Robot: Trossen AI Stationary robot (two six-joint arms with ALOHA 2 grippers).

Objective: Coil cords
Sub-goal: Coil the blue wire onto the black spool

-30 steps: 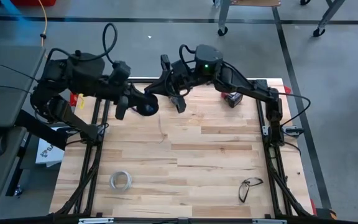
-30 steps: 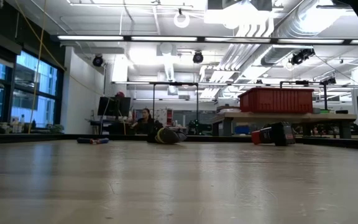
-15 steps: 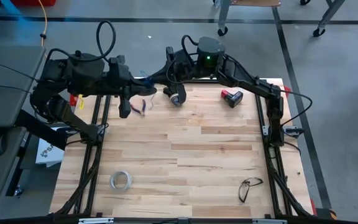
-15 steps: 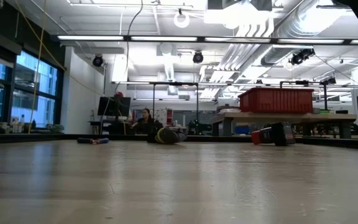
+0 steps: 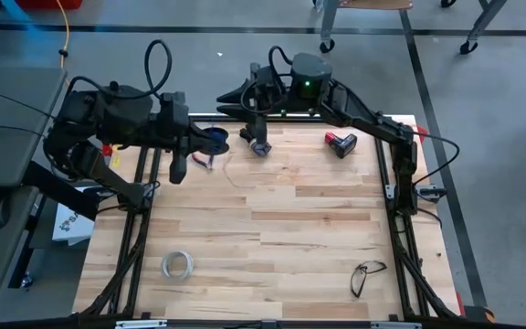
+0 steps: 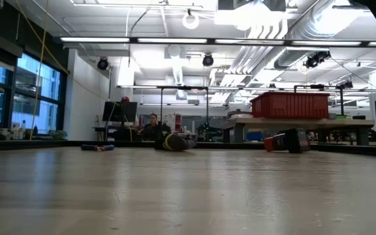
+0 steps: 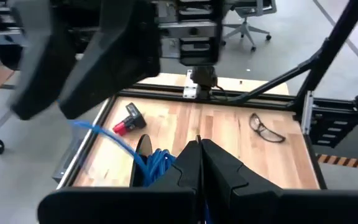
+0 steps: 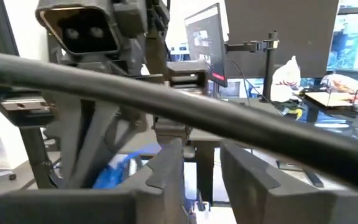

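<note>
The cords are thin blue wire wound on a small dark spool, held high over the table's far left. My left gripper is shut beside the blue coil. A loose strand runs off toward my right gripper. That gripper hovers level just beyond the spool and is open, with nothing plain between its fingers. More thin wire trails down onto the boards. My left gripper is shut at the blue coil and its dark spool, which sit against the side of the fingers. The fingers themselves hide the place of contact. They slant slightly down from the table's left side. The spool is lifted clear, and slack wire hangs below it.
A red-and-black block lies at the far right, glasses at the near right, and a whitish tape ring at the near left. A yellow cable hangs beyond the table. A person sits far behind.
My right gripper has moved toward the table's far edge, away from the boards. My left gripper has rolled about its own axis without changing place, and the spool has turned with it. The loose wire below the spool has shifted.
</note>
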